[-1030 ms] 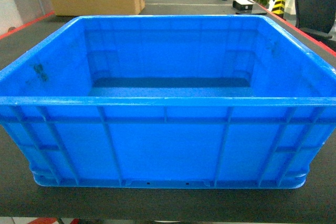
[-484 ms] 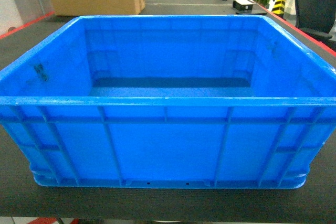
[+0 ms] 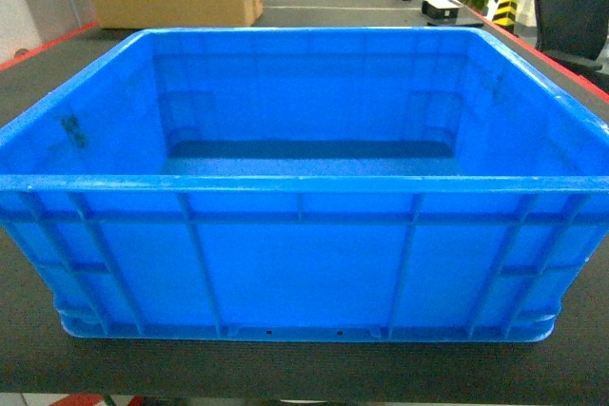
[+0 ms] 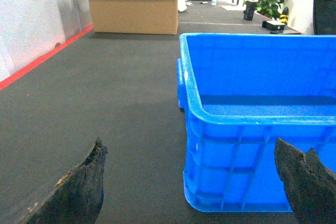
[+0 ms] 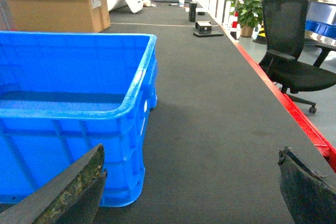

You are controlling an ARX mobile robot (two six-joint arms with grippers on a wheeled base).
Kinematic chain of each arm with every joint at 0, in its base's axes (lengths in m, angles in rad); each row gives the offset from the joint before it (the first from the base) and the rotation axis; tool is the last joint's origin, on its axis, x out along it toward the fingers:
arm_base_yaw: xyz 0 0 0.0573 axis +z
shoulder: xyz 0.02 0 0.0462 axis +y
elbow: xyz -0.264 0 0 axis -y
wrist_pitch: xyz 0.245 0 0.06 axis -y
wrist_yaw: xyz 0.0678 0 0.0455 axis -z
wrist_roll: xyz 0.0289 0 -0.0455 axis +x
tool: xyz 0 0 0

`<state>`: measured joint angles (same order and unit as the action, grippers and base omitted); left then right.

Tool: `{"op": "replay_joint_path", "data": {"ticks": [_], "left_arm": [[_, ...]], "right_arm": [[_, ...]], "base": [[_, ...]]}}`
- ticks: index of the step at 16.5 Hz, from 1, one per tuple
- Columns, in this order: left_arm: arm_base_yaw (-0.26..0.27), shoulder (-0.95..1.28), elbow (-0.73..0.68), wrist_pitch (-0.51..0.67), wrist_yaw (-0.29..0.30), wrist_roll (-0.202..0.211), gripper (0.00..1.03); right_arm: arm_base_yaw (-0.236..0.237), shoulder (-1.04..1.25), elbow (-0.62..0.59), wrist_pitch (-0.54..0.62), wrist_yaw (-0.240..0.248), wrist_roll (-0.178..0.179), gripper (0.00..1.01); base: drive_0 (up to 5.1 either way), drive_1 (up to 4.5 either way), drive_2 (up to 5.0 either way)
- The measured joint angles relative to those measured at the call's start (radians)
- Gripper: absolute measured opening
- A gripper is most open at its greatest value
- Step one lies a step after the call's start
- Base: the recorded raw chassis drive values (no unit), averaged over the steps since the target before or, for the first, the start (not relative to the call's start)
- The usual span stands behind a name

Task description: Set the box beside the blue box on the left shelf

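box [image 3: 300,263] blocks twelve o'clock; bare mat [image 4: 105,108] lies free at nine and three o'clock.

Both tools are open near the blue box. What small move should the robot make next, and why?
Probably bring both arms inward to the box's side walls. The left tool straddles the near-left corner and the right tool sits off the near-right corner, both open and holding nothing, while the box rests on the dark mat.
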<state>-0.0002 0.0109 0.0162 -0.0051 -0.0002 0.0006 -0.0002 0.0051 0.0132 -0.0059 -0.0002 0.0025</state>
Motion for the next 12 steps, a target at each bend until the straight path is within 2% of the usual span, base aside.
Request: {"op": "replay_joint_path", "data": {"ticks": [12], "left_arm": [[0.000,0.000,0.000,0.000,0.000,0.000,0.98]], "right_arm": [[0.000,0.000,0.000,0.000,0.000,0.000,0.98]], "base": [[0.0,0.00,0.0]]}}
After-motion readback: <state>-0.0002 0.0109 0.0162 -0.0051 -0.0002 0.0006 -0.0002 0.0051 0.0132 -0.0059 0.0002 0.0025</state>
